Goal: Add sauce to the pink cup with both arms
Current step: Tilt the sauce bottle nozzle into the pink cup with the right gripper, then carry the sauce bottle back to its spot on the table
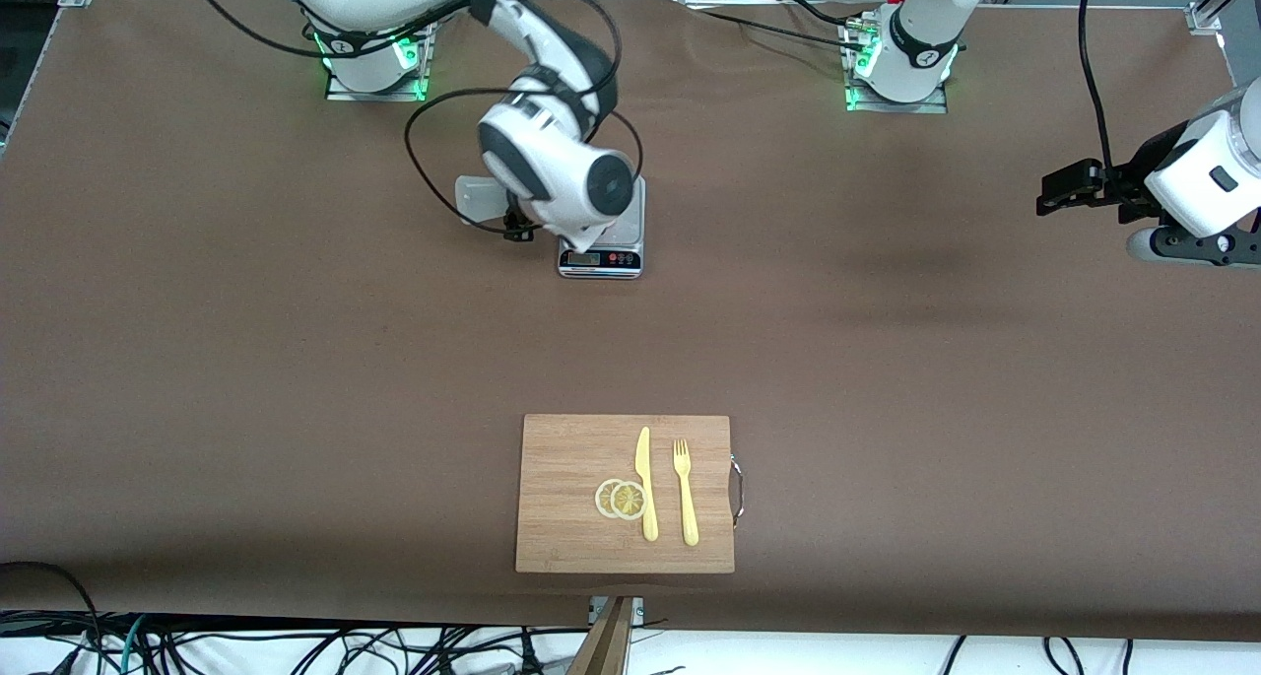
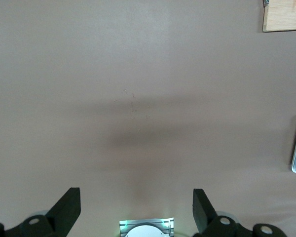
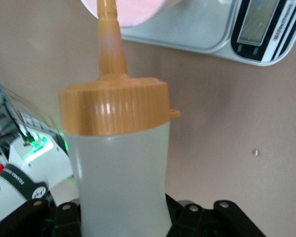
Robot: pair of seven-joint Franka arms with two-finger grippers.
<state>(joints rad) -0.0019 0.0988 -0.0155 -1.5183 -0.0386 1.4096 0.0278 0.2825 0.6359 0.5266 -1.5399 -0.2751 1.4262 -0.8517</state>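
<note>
Brown table point(image 1: 296, 360); right pincer point(image 3: 123, 222) grips sauce point(image 3: 118, 173).

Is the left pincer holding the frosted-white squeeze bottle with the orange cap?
No, the left pincer hangs open over bare table; the frosted-white squeeze bottle sits in the right pincer.

Brown table point(image 1: 296, 360) with a scale point(image 1: 603, 251) and, nearer the camera, a wooden cutting board point(image 1: 571, 517).

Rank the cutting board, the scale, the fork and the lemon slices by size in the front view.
1. cutting board
2. scale, partly hidden under the right arm
3. fork
4. lemon slices
</note>
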